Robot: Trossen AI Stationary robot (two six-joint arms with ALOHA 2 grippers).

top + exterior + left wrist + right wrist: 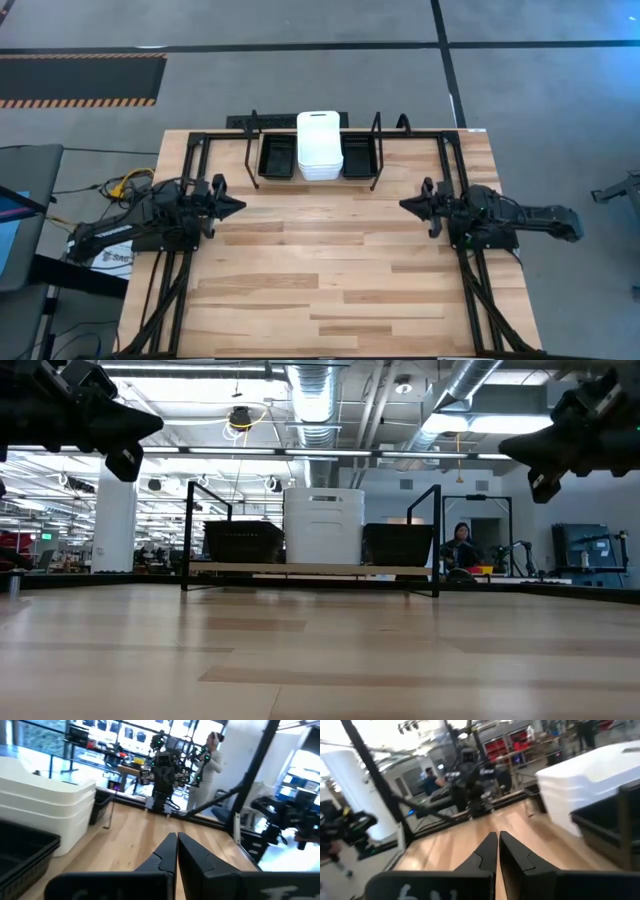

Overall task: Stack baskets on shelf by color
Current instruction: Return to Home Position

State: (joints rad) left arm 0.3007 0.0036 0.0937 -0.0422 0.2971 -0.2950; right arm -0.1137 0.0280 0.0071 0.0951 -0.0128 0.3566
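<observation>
The left gripper [238,207] and right gripper [404,206] are seen pinched closed, with nothing held. The white baskets [320,145] and the black baskets [277,157] flanking them are stacked on the shelf [310,568], ahead of and between the claws. Each claw should be drawn back level and well clear of the shelf. The black stacks appear even, though this is hard to judge.

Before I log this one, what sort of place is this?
Probably a robotics lab in an open industrial hall: exposed ceiling ducts overhead, another robot arm rig farther off, and a person in the background.
</observation>
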